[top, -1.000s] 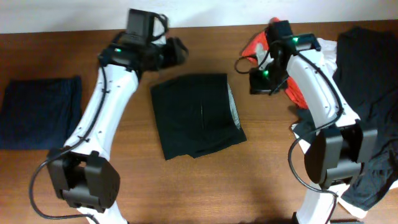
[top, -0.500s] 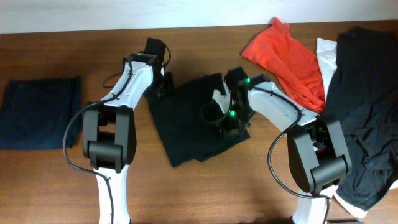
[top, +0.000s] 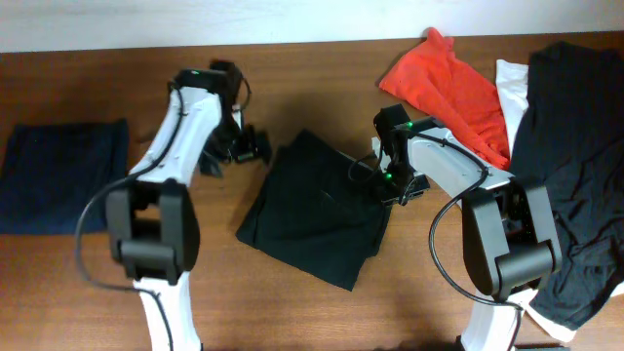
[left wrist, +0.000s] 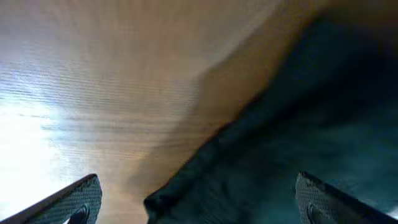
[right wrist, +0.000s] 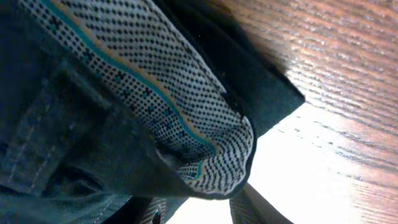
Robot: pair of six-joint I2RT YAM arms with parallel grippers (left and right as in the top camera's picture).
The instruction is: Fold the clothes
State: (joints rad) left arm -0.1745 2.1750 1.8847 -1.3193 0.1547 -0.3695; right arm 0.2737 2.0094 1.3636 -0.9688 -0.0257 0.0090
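Note:
A dark garment (top: 317, 210) with a dotted waistband lining lies crumpled and turned at an angle in the middle of the table. My left gripper (top: 244, 148) is open and low at the garment's upper left corner. In the left wrist view the dark cloth edge (left wrist: 267, 149) lies between my wide-spread fingers (left wrist: 199, 208). My right gripper (top: 390, 180) is at the garment's right edge. In the right wrist view its fingers (right wrist: 202, 208) stand part open under the dotted waistband (right wrist: 161, 93).
A folded navy garment (top: 63, 175) lies at the far left. A red garment (top: 448, 93), a white one (top: 512, 83) and a black pile (top: 575, 166) lie at the right. Bare wood (top: 292, 312) runs along the front edge.
Both arms came down from the back of the table onto the garment. It has slid and rotated, its lower corner now pointing front right. The left gripper moved left off the cloth.

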